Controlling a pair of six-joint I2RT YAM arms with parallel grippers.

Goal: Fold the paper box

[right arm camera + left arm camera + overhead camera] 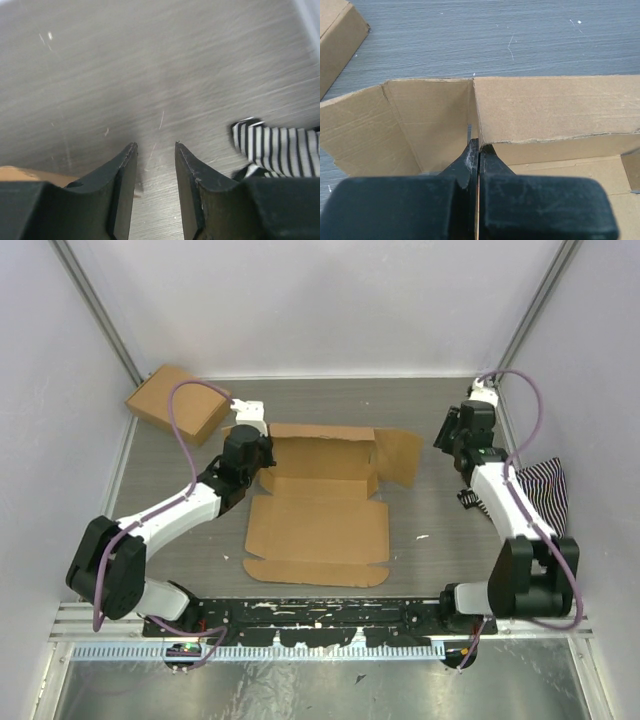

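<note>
**Item: the paper box** (318,502). Centre of the overhead view, partly formed. The far wall and left side wall stand upright, the right flap splays outward, and the lid panel and front lip lie flat toward the bottom of the frame.

**Left gripper** (478,148). At the box's upper-left corner, fingers pressed together on a thin edge of cardboard where the side wall meets the far wall.

**Right gripper** (155,167). Fingers spread, holding nothing, over bare tabletop in the upper right of the overhead view, apart from the box.

**Step in hand, as judged:** raising and holding the left corner. The next move likely calls for the right gripper to lift the splayed right flap and seat its tab while the left one keeps the corner square.

**Surroundings:**
- Grey wood-grain table (420,400) with pale scuffs
- Plain white enclosure walls
- Finished cardboard block (178,403), upper left
- Striped cloth (545,485), right edge
</note>
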